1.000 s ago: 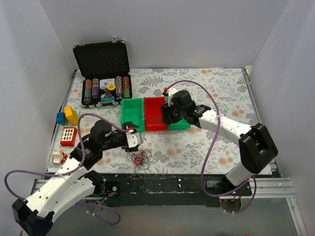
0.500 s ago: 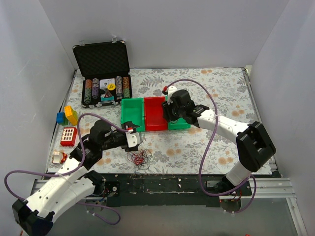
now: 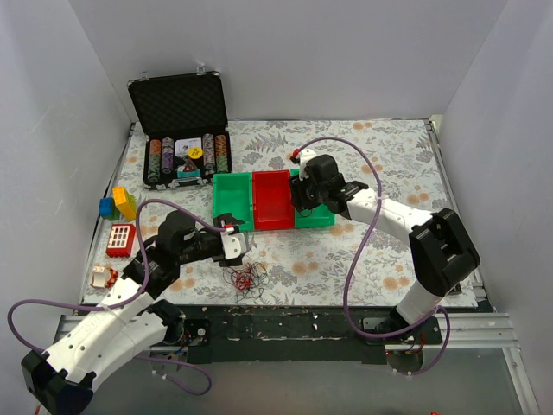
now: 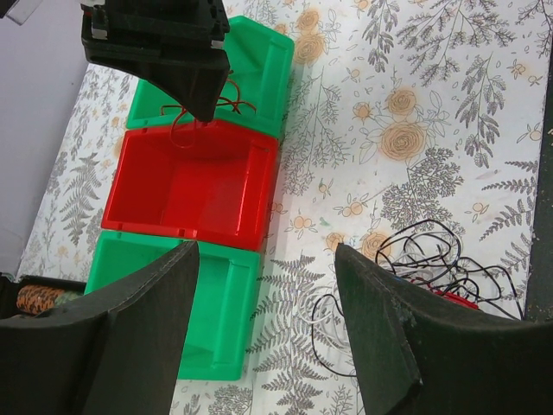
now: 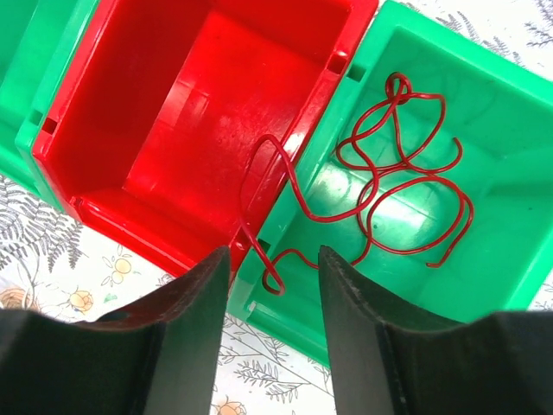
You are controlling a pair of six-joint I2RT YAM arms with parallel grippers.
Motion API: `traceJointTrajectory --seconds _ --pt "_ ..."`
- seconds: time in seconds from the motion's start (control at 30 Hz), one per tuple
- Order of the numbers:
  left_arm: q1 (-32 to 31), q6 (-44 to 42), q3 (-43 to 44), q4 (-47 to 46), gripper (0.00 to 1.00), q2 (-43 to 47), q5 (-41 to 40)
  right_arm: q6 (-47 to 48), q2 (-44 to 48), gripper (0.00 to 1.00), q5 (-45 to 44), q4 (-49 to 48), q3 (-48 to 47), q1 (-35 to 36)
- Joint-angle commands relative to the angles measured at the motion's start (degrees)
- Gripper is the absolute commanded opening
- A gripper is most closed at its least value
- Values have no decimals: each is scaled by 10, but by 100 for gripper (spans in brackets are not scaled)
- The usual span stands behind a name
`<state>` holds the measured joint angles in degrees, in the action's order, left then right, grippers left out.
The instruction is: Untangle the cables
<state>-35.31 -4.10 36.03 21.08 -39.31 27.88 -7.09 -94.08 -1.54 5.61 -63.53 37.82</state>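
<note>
So the thin red wire (image 5: 393,86) is lying in the green plastic bin (image 5: 484,112) beside the red plastic bin (image 5: 190,112), one loop over the wall, so the half-open right gripper (image 5: 275,259) better lift straight up.

Under your right gripper (image 5: 273,268): wire (image 5: 396,86) in end bin (image 5: 501,147), one end over wall into middle bin (image 5: 199,104). Tangle (image 4: 436,259) just right of your left gripper (image 4: 266,259); bins ahead.
</note>
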Motion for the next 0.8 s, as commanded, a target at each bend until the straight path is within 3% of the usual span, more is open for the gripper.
traceJointTrajectory --seconds 0.0,0.3,0.77 --pt "3 -6 -2 12 64 6 2 -1 -3 49 11 -34 -4 -3" --pt "3 -9 -7 12 64 13 3 -13 24 3 7 -48 16 -17" --pt "4 -12 -1 14 64 11 6 -49 -16 1 -31 -36 10 -45"
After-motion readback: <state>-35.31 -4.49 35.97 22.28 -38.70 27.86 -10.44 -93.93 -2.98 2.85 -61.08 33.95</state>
